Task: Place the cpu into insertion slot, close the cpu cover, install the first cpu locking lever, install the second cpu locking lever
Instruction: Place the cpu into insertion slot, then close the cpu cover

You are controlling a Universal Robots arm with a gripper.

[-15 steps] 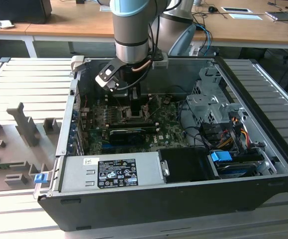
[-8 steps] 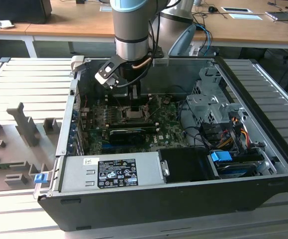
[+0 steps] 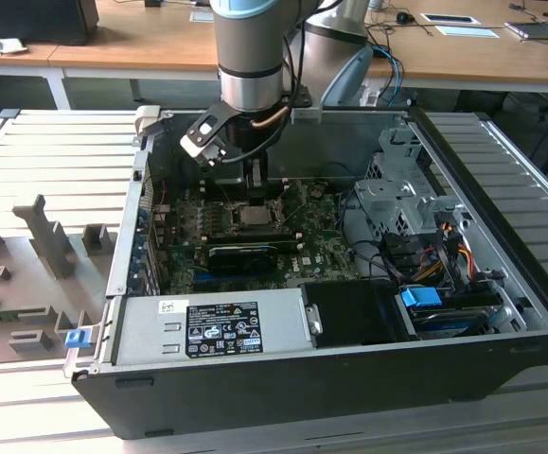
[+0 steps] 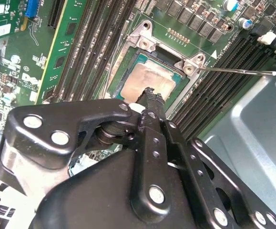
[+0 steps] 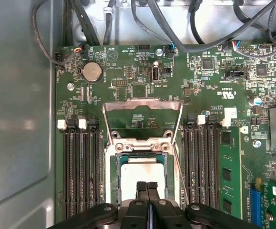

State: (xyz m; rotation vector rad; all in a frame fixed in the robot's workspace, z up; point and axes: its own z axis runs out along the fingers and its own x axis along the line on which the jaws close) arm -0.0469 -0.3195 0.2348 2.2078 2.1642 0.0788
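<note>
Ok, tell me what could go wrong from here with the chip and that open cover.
1. The gripper is shut, its tips right over the cpu lying in the insertion slot; a downward push or sideways drag may shift the chip or damage the slot.
2. The cpu cover stands open and a locking lever sticks out free, so either could catch on the gripper.

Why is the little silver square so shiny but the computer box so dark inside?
In the second wrist view the cpu gleams pale; in the first wrist view it looks washed out beside the black gripper; in the exterior view the case is dim inside under the arm, the desks behind bright.
</note>
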